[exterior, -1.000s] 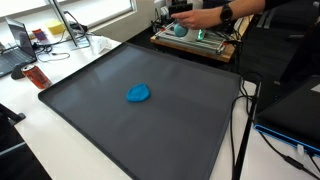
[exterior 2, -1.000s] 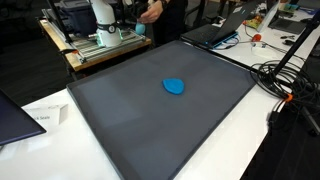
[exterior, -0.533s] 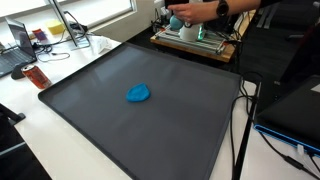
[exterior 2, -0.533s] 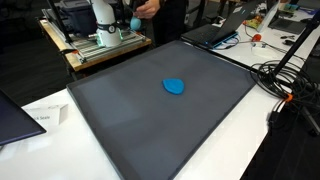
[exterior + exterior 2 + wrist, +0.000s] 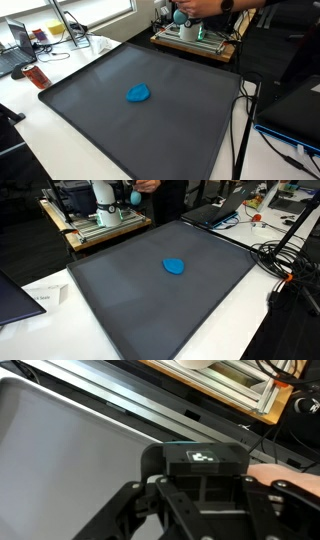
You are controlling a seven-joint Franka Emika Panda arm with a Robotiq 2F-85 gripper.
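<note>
Though whether the gripper (image 5: 205, 525) grips anything is unclear, the grey tray (image 5: 180, 120) holds one blue lump (image 5: 138, 94).

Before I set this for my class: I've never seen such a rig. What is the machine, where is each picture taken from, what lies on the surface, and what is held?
The machine is a white robot arm at the far edge of a big dark mat. Two pictures come from cameras outside it, looking across the mat from different places. The third comes from a camera on the arm's wrist, looking past its claw. The claw's tips are cut off, so open or shut cannot be told. One small blue lump lies on the mat. Beside the arm, a person's hand seems to hold a teal ball.
</note>
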